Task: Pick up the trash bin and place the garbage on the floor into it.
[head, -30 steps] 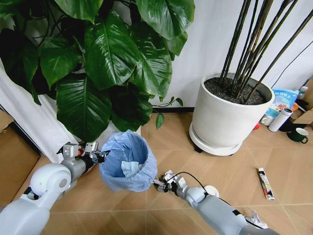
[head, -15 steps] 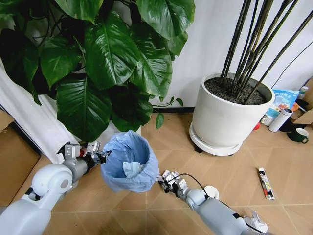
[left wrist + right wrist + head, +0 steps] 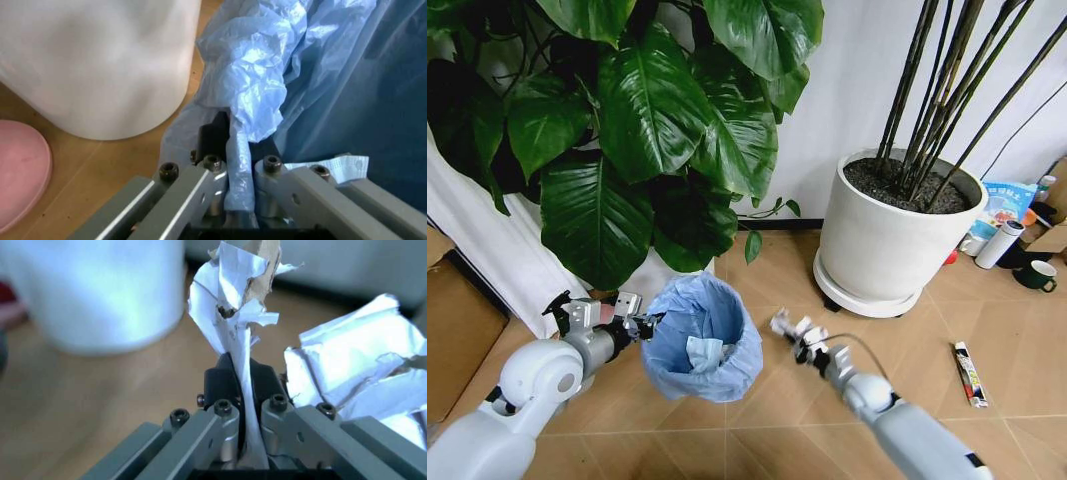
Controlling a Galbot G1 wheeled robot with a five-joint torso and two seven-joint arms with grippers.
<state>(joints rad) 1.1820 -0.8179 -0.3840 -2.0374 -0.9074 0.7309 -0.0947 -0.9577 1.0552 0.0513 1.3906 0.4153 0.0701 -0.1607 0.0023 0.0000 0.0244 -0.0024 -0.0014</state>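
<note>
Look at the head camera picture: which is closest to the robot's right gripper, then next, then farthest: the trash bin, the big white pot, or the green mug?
From the right gripper, holding torn paper:
1. The trash bin, just to its left.
2. The big white pot, behind and to the right.
3. The green mug, far right by the wall.

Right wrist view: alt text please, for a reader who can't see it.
The right gripper, seen from just behind its fingers, is shut on a torn, crumpled piece of white paper that stands up from between its pads. More crumpled white paper shows beside it; behind are the wood-look floor and a blurred white pot.
</note>
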